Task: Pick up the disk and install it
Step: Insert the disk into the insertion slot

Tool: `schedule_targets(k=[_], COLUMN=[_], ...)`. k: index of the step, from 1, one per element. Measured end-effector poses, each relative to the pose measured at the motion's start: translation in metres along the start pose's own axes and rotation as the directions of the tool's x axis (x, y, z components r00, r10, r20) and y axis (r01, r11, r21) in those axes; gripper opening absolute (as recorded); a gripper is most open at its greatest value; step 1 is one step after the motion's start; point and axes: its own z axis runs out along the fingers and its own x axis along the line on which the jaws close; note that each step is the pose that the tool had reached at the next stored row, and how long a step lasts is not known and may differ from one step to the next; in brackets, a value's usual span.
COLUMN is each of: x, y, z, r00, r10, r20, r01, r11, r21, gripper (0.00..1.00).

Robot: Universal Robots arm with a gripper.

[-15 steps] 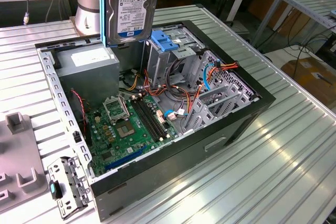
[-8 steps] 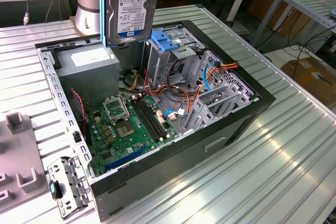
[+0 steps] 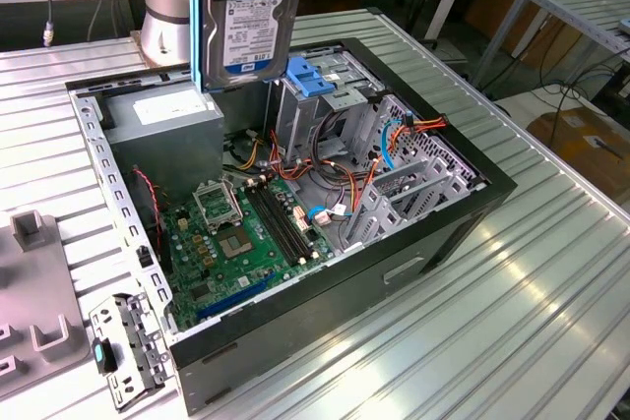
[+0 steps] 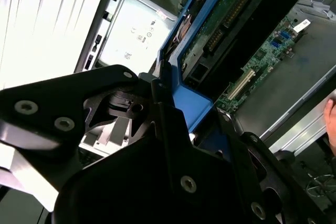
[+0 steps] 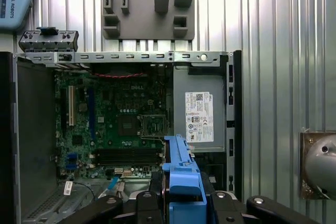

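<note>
1. Closest in, the claw is clamped shut on the disk, with a black finger set at either side of its blue rail.
2. The disk is held upright in mid-air, clear of everything below, its label turned to the exterior view.
3. Below it, the open computer case is laid on its side. The grey power supply and the metal drive cage are seen just under the disk.
4. Deeper in, the green motherboard is exposed.
5. The ribbed desk is spread around the case.

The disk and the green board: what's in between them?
In the exterior view, a bunch of coloured wires sits between the disk and the green board.
</note>
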Motion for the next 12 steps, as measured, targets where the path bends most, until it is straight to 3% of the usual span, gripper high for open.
schedule_targets(k=[12], x=[0.0561], y=[-0.0012], z=[0.0005], r00=[1.0000], r10=[0.000], r20=[0.0001], r01=[0.000], r11=[1.0000], r21=[0.0000], gripper=[0.37])
